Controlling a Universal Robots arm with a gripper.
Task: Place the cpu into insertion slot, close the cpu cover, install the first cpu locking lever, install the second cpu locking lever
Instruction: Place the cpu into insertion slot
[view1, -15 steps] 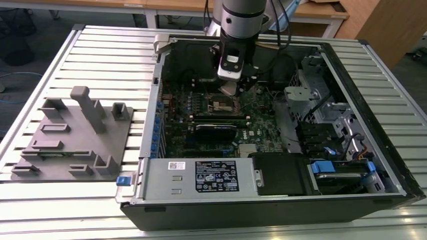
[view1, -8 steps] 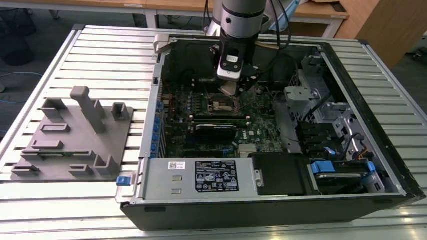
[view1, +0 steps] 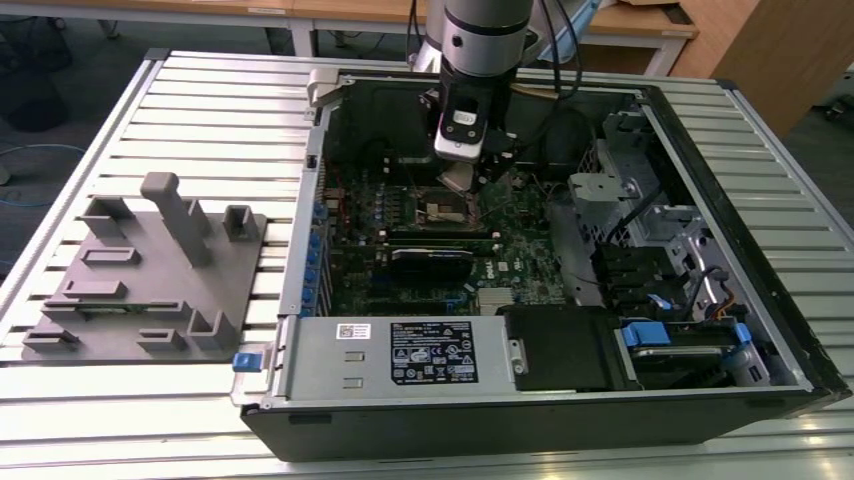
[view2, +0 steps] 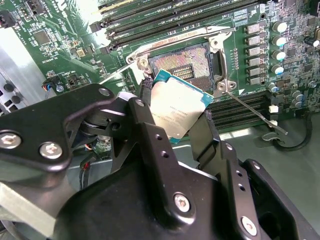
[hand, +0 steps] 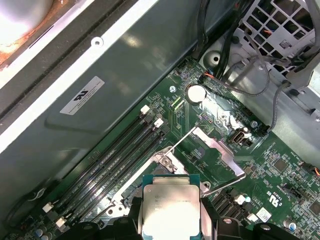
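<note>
My gripper (view2: 173, 115) is shut on the cpu (view2: 176, 111), a silvery square chip with a teal edge, held tilted between the two black fingers (view2: 144, 102). The chip hangs just above and beside the insertion slot (view2: 187, 62), whose dark pin field lies bare inside its metal frame. In the first wrist view the cpu (hand: 170, 205) sits between the fingers, and the cpu cover (hand: 216, 147) stands raised beyond the socket. Two thin locking levers (view2: 255, 112) (hand: 182, 140) stick out, unlatched. In the exterior view the gripper (view1: 462, 180) hovers over the slot (view1: 445, 209).
The green board lies inside an open computer case (view1: 747, 230) on a slatted table. Long memory slots (view2: 165, 22) run beside the socket. A drive cage and cables (hand: 260, 45) crowd one side. A grey fixture (view1: 147, 270) stands at the exterior view's left.
</note>
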